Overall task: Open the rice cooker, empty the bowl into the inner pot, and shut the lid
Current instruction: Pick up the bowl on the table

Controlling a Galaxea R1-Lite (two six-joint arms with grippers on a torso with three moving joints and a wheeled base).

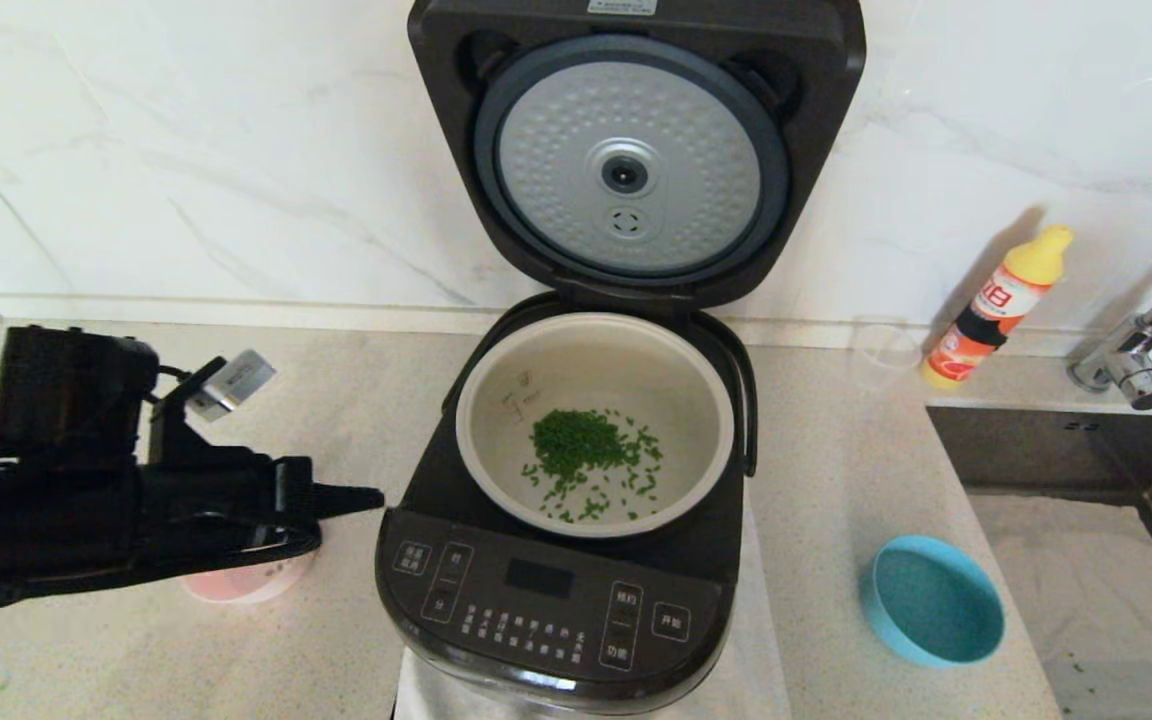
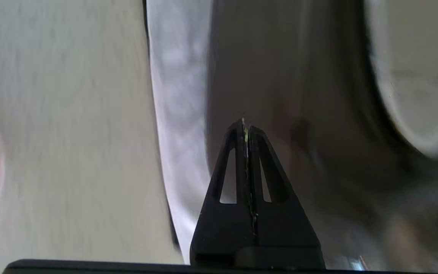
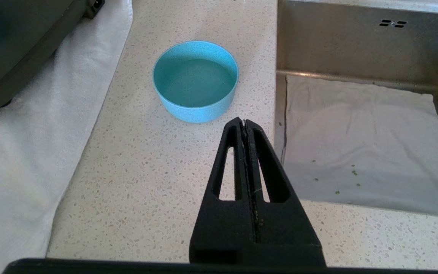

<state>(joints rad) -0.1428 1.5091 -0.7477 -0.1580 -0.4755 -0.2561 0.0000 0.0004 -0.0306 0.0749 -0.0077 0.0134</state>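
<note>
The black rice cooker (image 1: 546, 610) stands open in the middle of the counter. Its lid (image 1: 636, 160) is tipped up at the back and shows the dimpled silver disc. The pale inner pot (image 1: 496, 400) holds a heap of chopped green bits (image 1: 586, 455). A pink bowl (image 1: 241, 585) sits on the counter left of the cooker, mostly hidden under my left arm. My left gripper (image 1: 371, 497) is shut with a bit of green between its fingers, its tips just left of the cooker's front corner; it also shows in the left wrist view (image 2: 245, 127). My right gripper (image 3: 243, 122) is shut and empty near an empty blue bowl (image 3: 195, 79).
The blue bowl (image 1: 931, 600) sits on the counter right of the cooker. A steel sink (image 1: 1086, 500) with a tap (image 1: 1141, 355) lies at the far right. An orange and yellow bottle (image 1: 1001, 305) and a clear cup (image 1: 881, 350) stand by the back wall. A white cloth (image 3: 32, 133) lies under the cooker.
</note>
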